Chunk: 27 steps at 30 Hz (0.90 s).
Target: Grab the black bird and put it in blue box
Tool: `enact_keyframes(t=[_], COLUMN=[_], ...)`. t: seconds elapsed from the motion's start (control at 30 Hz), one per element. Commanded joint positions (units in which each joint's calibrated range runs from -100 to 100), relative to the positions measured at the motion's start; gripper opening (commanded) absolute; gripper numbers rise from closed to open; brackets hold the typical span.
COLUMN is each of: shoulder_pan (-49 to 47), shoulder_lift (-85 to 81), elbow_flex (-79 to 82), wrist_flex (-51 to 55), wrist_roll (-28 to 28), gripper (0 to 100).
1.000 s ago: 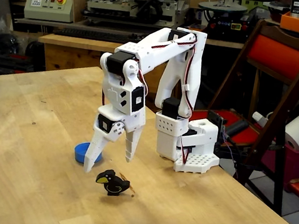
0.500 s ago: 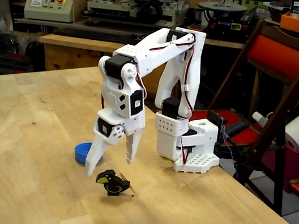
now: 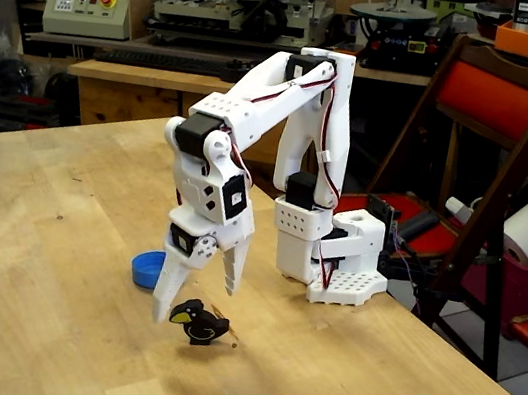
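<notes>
gripper (image 3: 193, 304) was seen pointed down over the tabletop (image 3: 42, 252), fingers spread apart with nothing between them. one white fingertip (image 3: 160, 312) was placed just left of the black bird (image 3: 196, 323) in the fixed view, the other finger (image 3: 228, 278) was held higher, above and slightly right of the bird. whether the lower fingertip was touching the bird could not be told from this angle.

black bird was found standing upright on the wood, yellow beak turned toward the left of the view, set toward the front half of the tabletop and nearer its right edge than its left. a thin stick-like bit was seen beside it on the right, too small to identify.

blue box (image 3: 147, 267) was lying on the tabletop behind and left of the bird, near it but not touching, partly covered by the gripper's lower finger.

arm base (image 3: 330, 254) was mounted close to the right edge of the tabletop, arm folded up and over toward the bird. a wooden folding chair with red cushions (image 3: 492, 104) was seen beyond that edge.
</notes>
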Motion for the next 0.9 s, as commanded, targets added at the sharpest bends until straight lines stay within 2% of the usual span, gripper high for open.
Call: enact_keyframes(t=[0.0, 0.87], shoulder_pan=[0.61, 0.61], shoulder_lift=[-7.71, -10.45], elbow_flex=[-2.23, -2.14], wrist_flex=[0.54, 0.62], wrist_roll=[-0.10, -0.20], gripper=[42, 42])
